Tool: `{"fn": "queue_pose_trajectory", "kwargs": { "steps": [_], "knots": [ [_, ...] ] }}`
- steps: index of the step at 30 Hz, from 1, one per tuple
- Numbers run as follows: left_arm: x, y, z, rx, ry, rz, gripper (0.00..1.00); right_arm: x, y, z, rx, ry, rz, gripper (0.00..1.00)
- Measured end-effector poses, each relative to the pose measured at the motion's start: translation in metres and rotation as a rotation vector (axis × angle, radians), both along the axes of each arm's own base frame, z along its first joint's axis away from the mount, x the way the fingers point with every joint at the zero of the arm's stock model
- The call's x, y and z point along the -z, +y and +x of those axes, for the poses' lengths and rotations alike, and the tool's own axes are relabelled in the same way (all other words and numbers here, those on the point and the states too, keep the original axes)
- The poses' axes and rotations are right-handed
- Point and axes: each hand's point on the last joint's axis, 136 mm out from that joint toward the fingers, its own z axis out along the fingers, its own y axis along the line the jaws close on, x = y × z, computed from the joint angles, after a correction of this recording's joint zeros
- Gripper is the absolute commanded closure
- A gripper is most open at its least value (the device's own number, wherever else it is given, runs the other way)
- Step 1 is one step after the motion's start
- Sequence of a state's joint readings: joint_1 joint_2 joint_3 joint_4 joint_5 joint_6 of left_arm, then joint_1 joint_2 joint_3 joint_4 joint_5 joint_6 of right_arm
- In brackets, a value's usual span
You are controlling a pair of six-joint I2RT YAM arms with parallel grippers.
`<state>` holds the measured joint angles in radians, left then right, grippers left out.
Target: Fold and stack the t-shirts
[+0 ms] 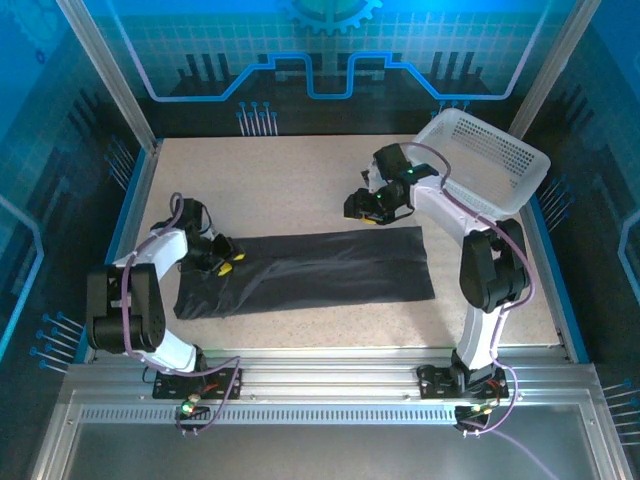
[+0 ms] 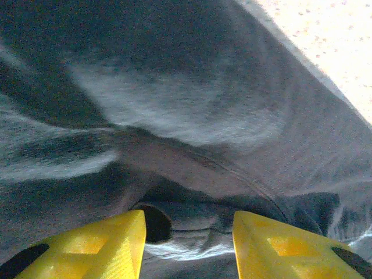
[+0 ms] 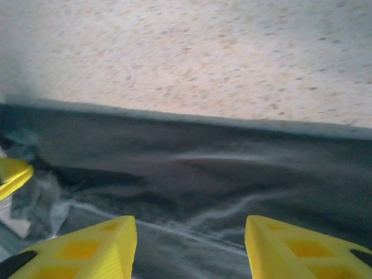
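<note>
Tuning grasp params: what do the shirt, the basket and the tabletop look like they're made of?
T-shirt: soft knit cloth, likely cotton, matte charcoal; it creases and lies limp on the table.
Basket: rigid white plastic by the look; walls perforated in a regular grid, shape held without support.
Tabletop: hard, matte, beige with fine dark speckles; laminate or stone-look, can't tell which.

This is a robot lab. My left arm [image 1: 140,290] and right arm [image 1: 487,270] are bolted to a metal rail [image 1: 320,385] at the table's [image 1: 300,180] near edge. Blue walls [image 1: 200,50] with a gear picture [image 1: 330,12] stand around it.
</note>
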<state>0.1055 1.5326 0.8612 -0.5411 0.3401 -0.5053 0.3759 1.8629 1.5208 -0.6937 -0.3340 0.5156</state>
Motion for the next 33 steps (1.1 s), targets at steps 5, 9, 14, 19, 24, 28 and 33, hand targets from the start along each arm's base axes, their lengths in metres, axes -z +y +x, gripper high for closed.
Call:
{"fn": "queue_pose_trajectory", "kwargs": {
  "steps": [5,9,14,19,24,28,33],
  "knots": [
    [0.008,-0.007,0.001,0.047,-0.011,-0.007,0.73,-0.02,0.008,-0.012,-0.019,-0.021,0.066,0.47],
    [0.018,-0.008,-0.007,0.054,0.018,-0.009,0.9,-0.026,0.008,-0.016,-0.015,-0.027,0.083,0.47],
    [0.01,-0.01,-0.01,0.055,-0.005,-0.008,1.0,-0.025,0.008,-0.016,-0.007,-0.02,0.082,0.47],
    [-0.018,-0.023,-0.019,0.075,-0.078,-0.009,1.0,-0.019,0.005,-0.02,0.006,-0.006,0.074,0.48],
    [-0.023,-0.041,-0.039,0.095,-0.06,-0.028,1.0,-0.015,0.003,-0.021,0.015,0.0,0.068,0.48],
    [-0.018,-0.055,-0.062,0.09,-0.005,-0.048,1.0,-0.016,0.003,-0.02,0.02,-0.003,0.067,0.49],
    [-0.035,-0.076,-0.077,0.094,-0.013,-0.077,1.0,-0.017,0.001,-0.024,0.026,-0.009,0.065,0.49]
  ]
}}
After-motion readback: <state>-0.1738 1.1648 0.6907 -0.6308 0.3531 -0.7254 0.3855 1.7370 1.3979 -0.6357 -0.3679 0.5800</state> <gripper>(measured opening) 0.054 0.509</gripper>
